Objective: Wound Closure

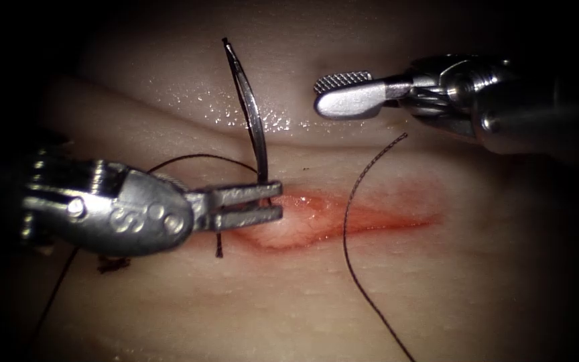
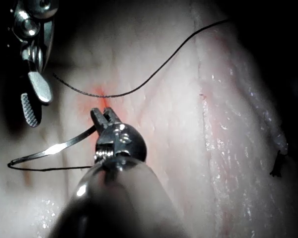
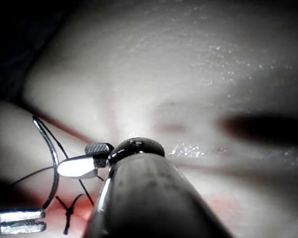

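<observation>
Holding the needle [image 1: 249, 107] near one end of its curve, the left pincer [image 1: 273, 203] is closed on it at the left end of the cut [image 1: 343, 218] in the tissue [image 1: 437, 295]. The needle stands nearly upright above the jaws, its free end pointing away from the wound, and no part of it is seen entering the tissue. In the left wrist view the same needle [image 2: 64, 147] runs out sideways from the left pincer [image 2: 103, 115].

The right pincer [image 1: 333, 92] hovers above and to the right of the needle, well apart from the cut, jaws parted, with nothing between them; the serrated face of one jaw is exposed. The right wrist view shows the right pincer [image 3: 89, 157] just beside the needle [image 3: 52, 158] but not touching it.

Thread [image 1: 353, 221] crosses the cut in a loose arc, its free end lifted near the right tool. A second strand curves behind the left tool. A short knotted thread end [image 1: 219, 245] sits at the cut's left end. Red fluid [image 1: 397, 218] stains the cut's margins.
</observation>
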`<state>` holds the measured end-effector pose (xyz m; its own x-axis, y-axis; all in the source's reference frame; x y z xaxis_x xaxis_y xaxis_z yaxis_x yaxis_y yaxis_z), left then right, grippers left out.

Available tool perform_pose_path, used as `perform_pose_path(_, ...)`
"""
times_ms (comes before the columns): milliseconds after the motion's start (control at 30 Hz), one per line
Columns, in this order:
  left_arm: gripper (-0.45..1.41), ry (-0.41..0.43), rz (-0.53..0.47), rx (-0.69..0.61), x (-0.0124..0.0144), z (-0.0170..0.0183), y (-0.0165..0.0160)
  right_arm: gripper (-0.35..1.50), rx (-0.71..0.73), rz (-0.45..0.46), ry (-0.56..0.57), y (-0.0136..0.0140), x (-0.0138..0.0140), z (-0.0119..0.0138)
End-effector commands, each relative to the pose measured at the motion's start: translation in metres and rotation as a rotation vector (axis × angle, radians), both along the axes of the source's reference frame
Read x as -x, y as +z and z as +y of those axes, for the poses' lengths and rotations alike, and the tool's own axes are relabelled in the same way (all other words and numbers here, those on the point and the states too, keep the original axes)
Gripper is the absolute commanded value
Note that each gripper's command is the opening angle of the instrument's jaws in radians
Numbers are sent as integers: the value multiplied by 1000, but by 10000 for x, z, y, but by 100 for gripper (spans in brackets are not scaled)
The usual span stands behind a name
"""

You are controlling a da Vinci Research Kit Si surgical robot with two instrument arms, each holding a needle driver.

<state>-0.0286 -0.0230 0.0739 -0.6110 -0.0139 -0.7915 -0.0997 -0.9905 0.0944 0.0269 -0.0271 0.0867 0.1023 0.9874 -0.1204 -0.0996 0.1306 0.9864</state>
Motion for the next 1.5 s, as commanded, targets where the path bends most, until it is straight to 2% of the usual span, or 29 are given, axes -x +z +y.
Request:
perform_pose_path(33, -45, 2, 7, 7, 6, -5, 7, 87, -6, 0, -22, 7, -15, -5)
perform_pose_path(200, -45, 2, 59, 55, 11, -16, 17, 111, -17, -7, -28, 24, -15, -16)
perform_pose_path(533, -45, 2, 71, 74, 24, -26, 21, 113, -5, 19, -51, 31, -32, -28)
perform_pose_path(867, -45, 11, 74, 84, 25, -33, 14, 106, 1, 10, -62, 38, -48, -24)
perform_pose_path(900, -45, 13, 74, 87, 27, -33, 14, 98, 3, 16, -71, 39, -49, -26)
perform_pose_path(1000, -45, 17, 72, 90, 28, -32, 15, 91, 5, 19, -81, 39, -49, -28)
perform_pose_path(1033, -45, 17, 71, 96, 30, -31, 15, 81, 8, 21, -99, 38, -50, -30)
perform_pose_path(1167, -45, 22, 71, 98, 32, -31, 15, 81, 9, 20, -101, 38, -51, -31)
perform_pose_path(1233, -45, 28, 75, 100, 31, -31, 14, 62, 11, 19, -109, 39, -51, -32)
perform_pose_path(1333, -45, 27, 77, 100, 31, -31, 14, 55, 12, 20, -113, 40, -52, -34)
perform_pose_path(1367, -45, 27, 75, 100, 32, -31, 15, -34, 15, 20, -125, 41, -52, -35)
perform_pose_path(1500, -45, 34, 80, 102, 32, -32, 15, -35, 13, -21, -123, 42, -52, -32)
